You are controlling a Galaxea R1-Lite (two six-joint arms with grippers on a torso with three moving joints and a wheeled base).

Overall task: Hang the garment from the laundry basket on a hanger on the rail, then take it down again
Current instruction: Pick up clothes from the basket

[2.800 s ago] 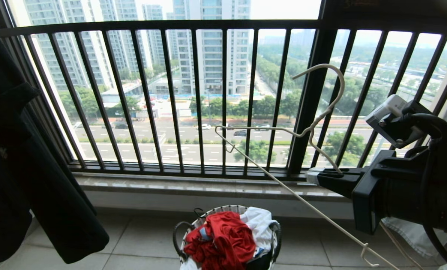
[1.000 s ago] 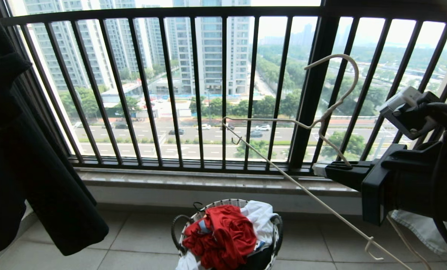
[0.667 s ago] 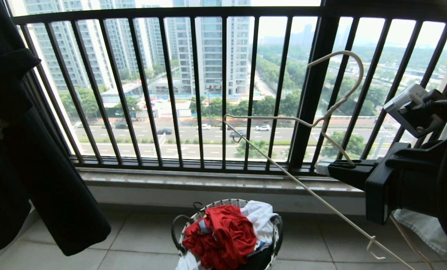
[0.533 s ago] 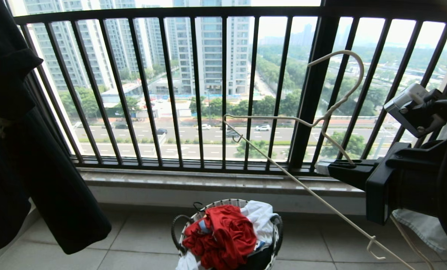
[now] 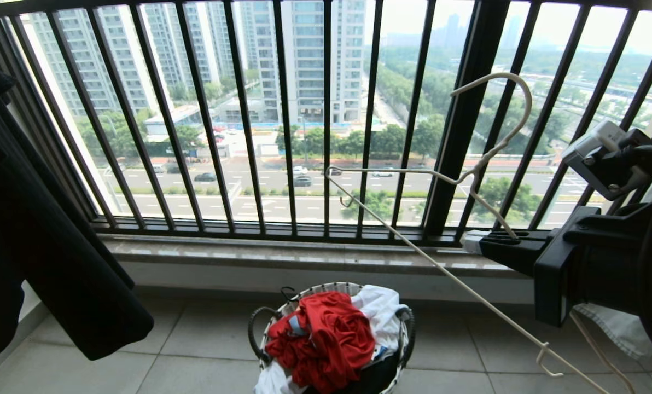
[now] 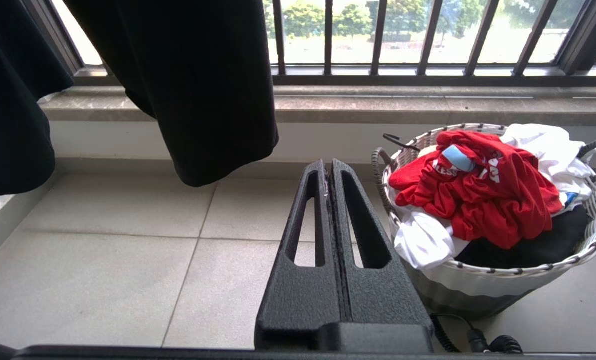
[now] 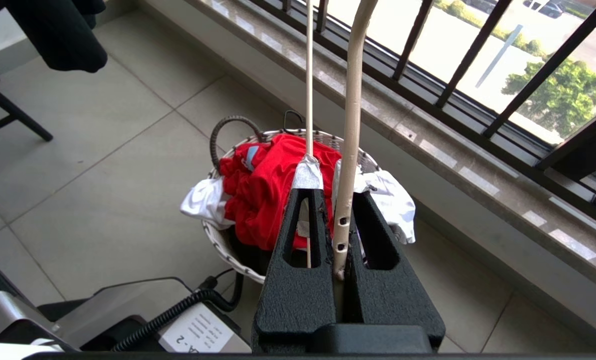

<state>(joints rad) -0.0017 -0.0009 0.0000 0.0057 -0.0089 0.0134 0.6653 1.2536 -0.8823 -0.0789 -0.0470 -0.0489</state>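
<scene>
The garment [image 5: 326,339], a crumpled red T-shirt with white lettering, lies on top of the pile in the laundry basket [image 5: 326,285] on the tiled floor below the window. It also shows in the left wrist view as the garment [image 6: 478,195] in the basket [image 6: 503,272]. My right gripper [image 5: 484,241] is raised at the right, above and to the right of the basket. It is shut on one arm of the thin whitish wire hanger [image 5: 402,172], whose hook points up. The right wrist view shows the gripper [image 7: 333,192] clamping the hanger [image 7: 350,125] above the garment [image 7: 268,185]. My left gripper [image 6: 328,165] is shut and empty, raised, back from the basket and to its left. The rail is out of view.
A black garment [image 5: 47,273] hangs at the left. The dark barred window railing [image 5: 326,109] and stone sill [image 5: 304,257] close off the far side. A white cloth [image 5: 380,312] shares the basket. A pale garment [image 5: 616,328] hangs at the right. A coiled cable [image 7: 188,305] lies near my base.
The whole head view has shifted as the camera tipped downward. The right gripper holds the hanger as before. Nothing in the basket has moved.
</scene>
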